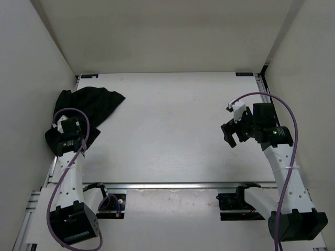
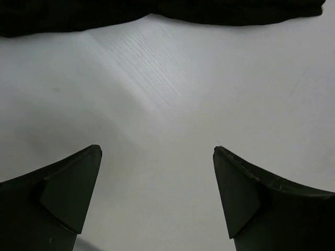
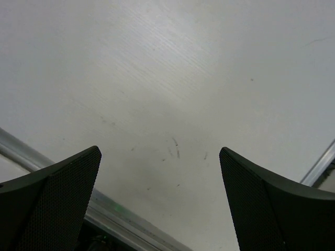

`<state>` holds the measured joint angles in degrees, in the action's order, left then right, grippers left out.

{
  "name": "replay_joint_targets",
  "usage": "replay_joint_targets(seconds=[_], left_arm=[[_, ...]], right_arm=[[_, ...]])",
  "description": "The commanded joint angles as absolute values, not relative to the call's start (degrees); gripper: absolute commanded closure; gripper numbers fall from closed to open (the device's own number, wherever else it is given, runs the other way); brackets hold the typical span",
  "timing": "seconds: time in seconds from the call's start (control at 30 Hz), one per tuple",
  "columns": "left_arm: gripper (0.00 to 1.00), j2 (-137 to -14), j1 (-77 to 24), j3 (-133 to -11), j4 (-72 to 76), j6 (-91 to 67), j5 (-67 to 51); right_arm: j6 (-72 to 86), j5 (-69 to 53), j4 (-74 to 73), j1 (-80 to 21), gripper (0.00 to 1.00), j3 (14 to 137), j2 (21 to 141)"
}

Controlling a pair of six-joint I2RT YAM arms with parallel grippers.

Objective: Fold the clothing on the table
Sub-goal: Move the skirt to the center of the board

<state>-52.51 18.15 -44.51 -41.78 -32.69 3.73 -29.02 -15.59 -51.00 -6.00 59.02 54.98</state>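
The clothing [image 1: 91,104], a black crumpled garment, lies bunched at the far left of the white table [image 1: 172,130], with part of it reaching the left edge. My left gripper [image 1: 77,134] hangs over its near part; its dark fingers are hard to pick out against the cloth from above. In the left wrist view this gripper [image 2: 157,149] is open over bare table [image 2: 167,94], and the clothing [image 2: 157,10] runs along the top edge. My right gripper [image 1: 232,134] hovers open over the right side of the table, far from the garment. The right wrist view shows the right gripper [image 3: 159,151] with only bare table [image 3: 157,68] between its fingers.
A metal rail [image 1: 178,184] runs along the near edge of the table and shows again below the right gripper as the rail [image 3: 125,222]. White enclosure walls [image 1: 31,78] close in the left, back and right sides. Purple cables [image 1: 282,104] loop off both arms.
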Motion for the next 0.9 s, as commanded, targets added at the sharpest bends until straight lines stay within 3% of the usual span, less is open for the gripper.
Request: replay_joint_targets(seconds=[0.0,0.33,0.53,0.87], left_arm=[[0.02,-49.3,14.9,-39.0,-27.4,-47.7,6.6],[0.01,-49.7,8.3,-32.0,-15.0,-57.7,25.7],[0.01,-50.8,15.2,-24.9,-6.4,-61.5,24.6],[0.01,-63.6,14.6,-27.2,5.4,-58.7,24.1]], right_arm=[[-32.1,-11.0,-44.7,-6.2,0.01,58.9,53.2],[-38.3,3.8,-51.2,-6.1,0.0,61.9,59.8],[-42.0,14.2,-52.3,-7.6,0.01,61.5,60.4],[-40.8,22.0,-57.0,-9.9,0.01,64.4,62.7]])
